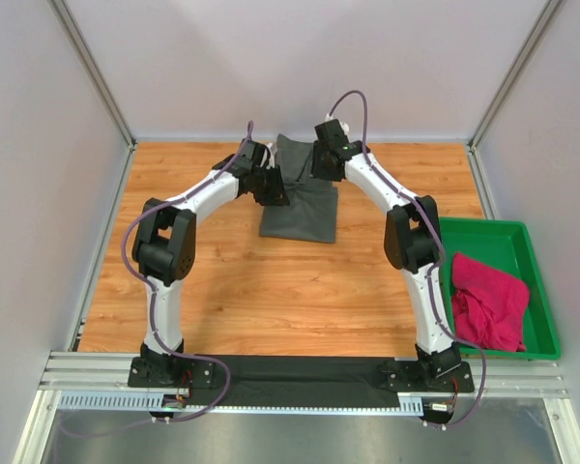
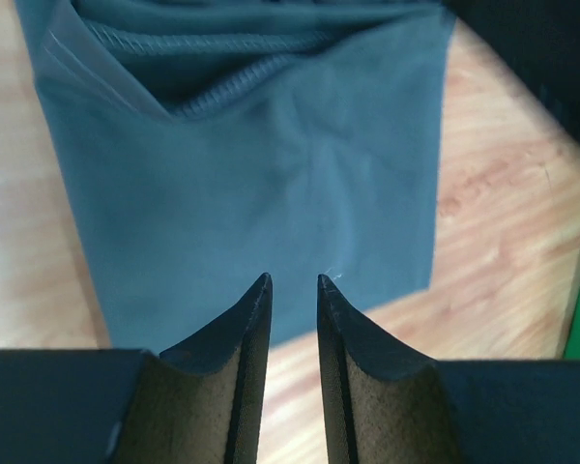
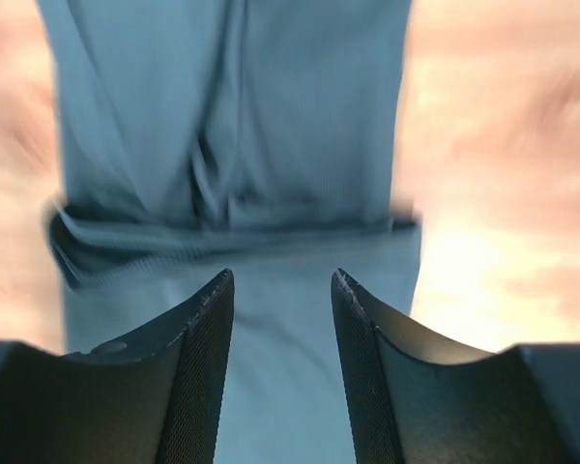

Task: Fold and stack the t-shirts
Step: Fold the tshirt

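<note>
The folded charcoal-grey cloth t-shirt [image 1: 300, 215] lies far-centre on the wooden bench [image 1: 271, 300], the magenta-pink t-shirt [image 1: 488, 302] in the green plastic tray [image 1: 483, 230]. Your left pincer [image 2: 292, 282] is barely parted, your right pincer [image 3: 282, 276] spread, both empty. If you snag a loose layer, the fold could come undone.

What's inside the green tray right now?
A crumpled magenta-pink t-shirt lies in the green tray, over its near half; the far floor is bare. Anything beneath the shirt is hidden.

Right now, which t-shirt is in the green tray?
The bright pink t-shirt, crumpled in the green tray on the right. The grey t-shirt lies folded on the wooden table instead.
</note>
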